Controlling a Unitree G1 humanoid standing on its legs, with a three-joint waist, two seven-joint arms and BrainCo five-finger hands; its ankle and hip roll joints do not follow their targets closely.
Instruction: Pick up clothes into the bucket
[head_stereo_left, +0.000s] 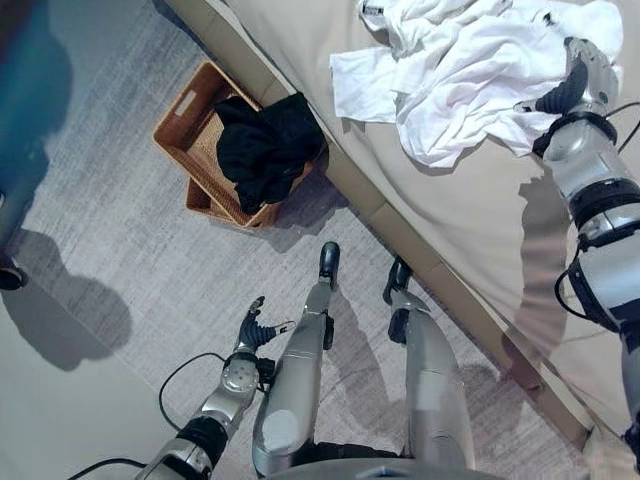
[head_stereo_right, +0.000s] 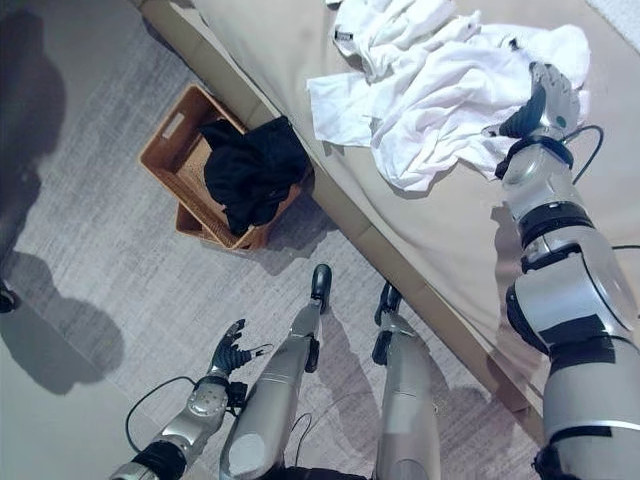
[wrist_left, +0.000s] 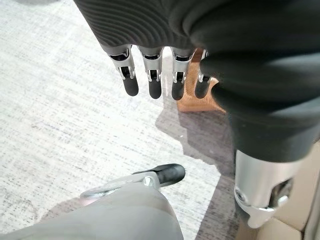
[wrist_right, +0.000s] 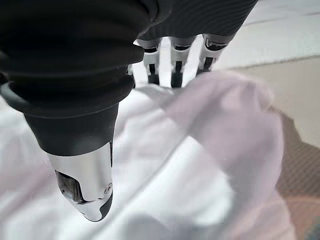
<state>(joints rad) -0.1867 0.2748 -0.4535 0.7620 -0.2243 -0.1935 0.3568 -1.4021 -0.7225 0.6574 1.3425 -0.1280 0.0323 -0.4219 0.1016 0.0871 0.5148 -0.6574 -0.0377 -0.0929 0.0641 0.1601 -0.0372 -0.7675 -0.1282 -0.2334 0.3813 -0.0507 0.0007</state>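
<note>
Grey carpet (head_stereo_left: 120, 250) runs along a beige bed (head_stereo_left: 470, 220), and that bed is where your work lies. You have a pile of white clothes (head_stereo_left: 450, 70) crumpled near the bed's edge, several layers folded over each other. Your right hand (head_stereo_right: 545, 100) rests on the far side of that pile; the wrist view shows its fingers (wrist_right: 176, 70) reaching at a slant into the cloth, thumb apart, nothing pinched yet.

Expect the fabric to be light, limp and loose. It will likely sag and trail, so gather a thick bunched fold near the middle of the pile rather than a thin edge.

Your woven basket (head_stereo_left: 185, 120) sits on the carpet just beside the bed. It already holds 1 black garment (head_stereo_left: 265, 145), heaped high and spilling over the rim nearest the bed.

Your left hand (head_stereo_left: 252, 325) hangs low over the carpet, fingers relaxed and apart, holding nothing.
</note>
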